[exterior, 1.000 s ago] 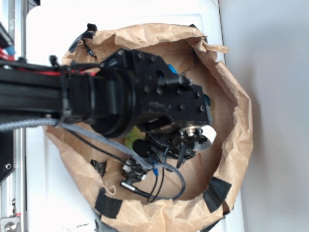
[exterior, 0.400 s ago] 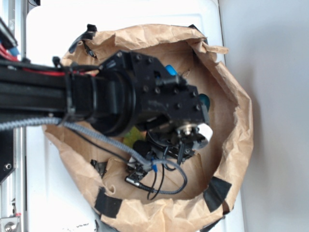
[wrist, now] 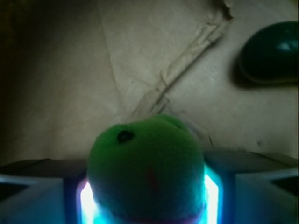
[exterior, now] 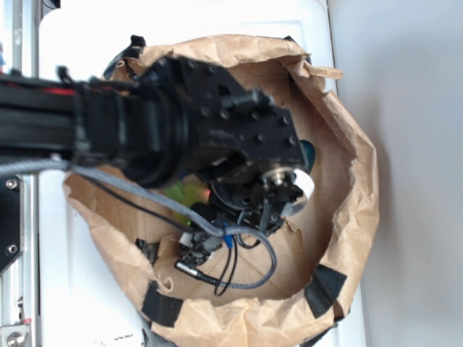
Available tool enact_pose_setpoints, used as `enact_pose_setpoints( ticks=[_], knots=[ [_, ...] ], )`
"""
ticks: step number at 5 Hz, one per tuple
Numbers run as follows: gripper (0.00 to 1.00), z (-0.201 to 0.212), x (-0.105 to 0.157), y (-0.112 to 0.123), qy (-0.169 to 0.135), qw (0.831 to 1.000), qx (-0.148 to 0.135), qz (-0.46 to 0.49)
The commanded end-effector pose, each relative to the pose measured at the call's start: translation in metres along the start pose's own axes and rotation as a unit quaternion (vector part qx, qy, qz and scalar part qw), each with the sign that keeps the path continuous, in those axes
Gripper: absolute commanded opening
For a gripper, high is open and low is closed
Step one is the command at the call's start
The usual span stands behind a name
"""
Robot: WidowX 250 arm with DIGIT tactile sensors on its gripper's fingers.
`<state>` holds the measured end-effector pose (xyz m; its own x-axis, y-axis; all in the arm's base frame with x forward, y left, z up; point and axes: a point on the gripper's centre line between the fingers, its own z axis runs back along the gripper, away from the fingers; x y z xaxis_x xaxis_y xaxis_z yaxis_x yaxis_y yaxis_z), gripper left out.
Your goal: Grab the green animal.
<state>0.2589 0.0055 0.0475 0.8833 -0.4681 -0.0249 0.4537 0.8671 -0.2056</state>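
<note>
The green animal is a fuzzy lime-green plush with a round head, a black eye and a thin red mark. It fills the gap between my gripper and its two fingers, which press on both sides, so the gripper is shut on it. In the exterior view only a sliver of the green animal shows under the black wrist housing; the fingertips themselves are hidden there. The brown paper floor lies beyond the toy.
A crumpled brown paper bag wall rings the work area, held with black tape. A smooth dark green object lies on the paper at the upper right. Loose cables hang below the wrist.
The arm has shifted up and to the left in the exterior view and looks larger and blurred, with the green toy staying under the wrist.
</note>
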Motion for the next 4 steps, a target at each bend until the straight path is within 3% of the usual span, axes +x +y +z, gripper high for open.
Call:
enact_pose_setpoints(
  ticks=[1,2,4],
  knots=[
    [0.0,0.074,-0.003,0.009,-0.035,0.997,0.044,0.06],
    [0.0,0.088,-0.004,0.012,-0.054,0.997,0.017,0.06],
    [0.0,0.102,-0.006,0.005,-0.041,0.998,0.01,0.047]
  ],
)
